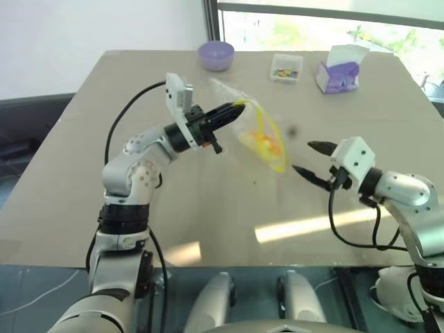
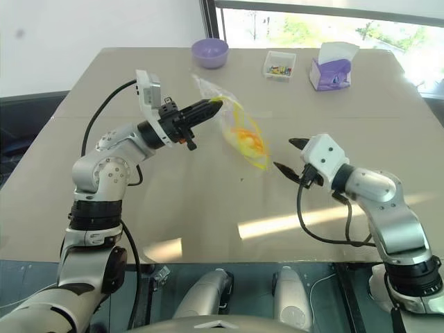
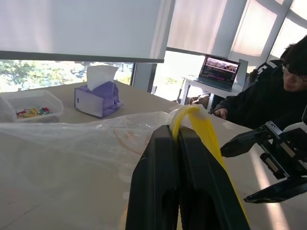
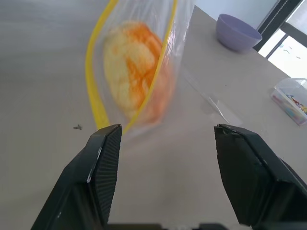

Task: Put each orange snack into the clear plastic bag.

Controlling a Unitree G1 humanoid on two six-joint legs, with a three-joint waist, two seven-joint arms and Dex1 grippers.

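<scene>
Yellow seal strip of the clear plastic bag (image 1: 260, 135) clamped in the left tool (image 1: 232, 109), bag hanging above the table (image 1: 208, 208) | orange snack (image 4: 136, 67) inside the bag | right tool (image 1: 312, 158) fingers apart, empty, just beside the bag | purple bowl (image 1: 216, 54), small clear box (image 1: 286, 68), tissue box (image 1: 339, 71) at far edge

No readable text, label, brand, number or sign anywhere. Faint yellow print on the bag (image 1: 260, 135), too blurred to read. Lit picture on the laptop (image 3: 220, 71) screen, no words to make out. Plain purple and white on the tissue box (image 1: 338, 73).
</scene>
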